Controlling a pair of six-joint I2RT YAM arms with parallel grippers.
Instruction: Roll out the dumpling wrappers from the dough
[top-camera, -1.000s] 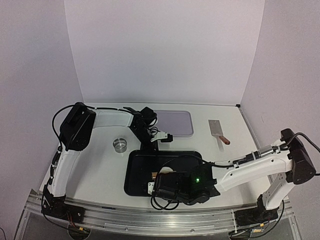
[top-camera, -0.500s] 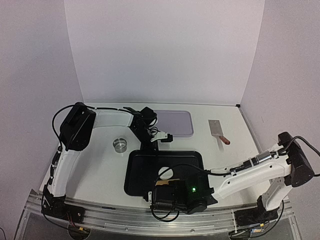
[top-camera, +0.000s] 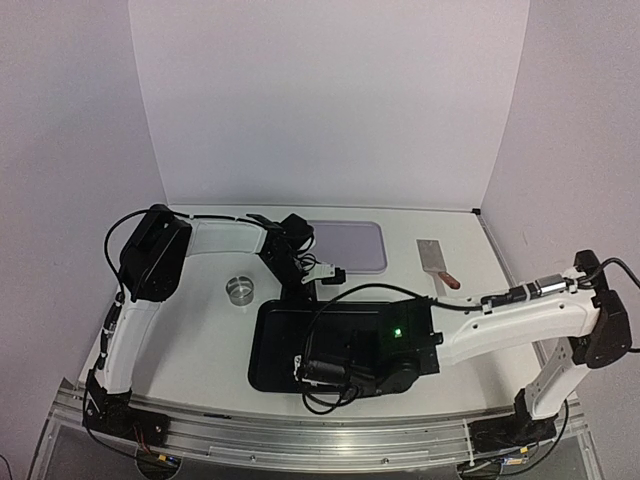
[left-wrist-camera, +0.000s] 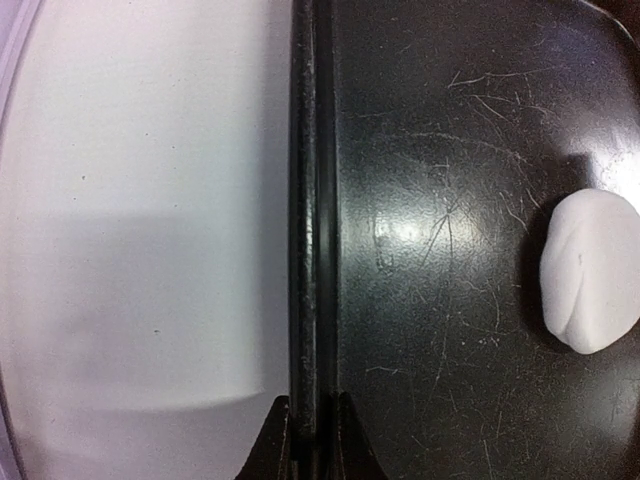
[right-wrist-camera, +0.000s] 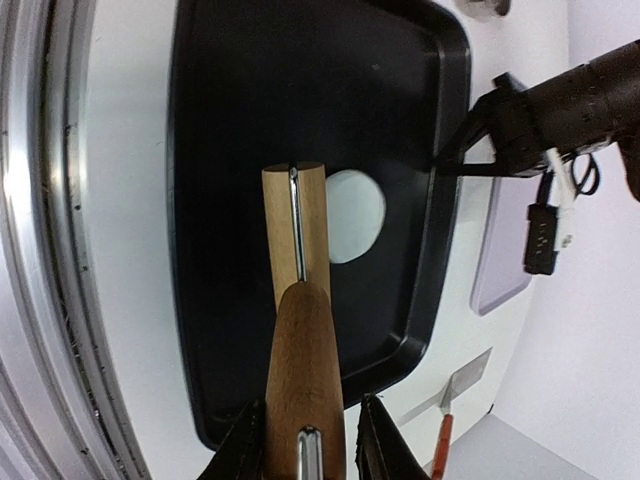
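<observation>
Moved farther over tray, right hand grips rolling pin, dough beside tip.

The left arm, at the left of the overhead view, has smooth white links between bulky black joint housings, with a thin black cable looping beside it; the right arm, at the right, is built alike, a second black cable arching above its black wrist block, where a small green light glows. The left gripper shows dark tapered tips at the bottom edge of its wrist view; the right gripper has black curved fingers at the bottom of its own.
</observation>
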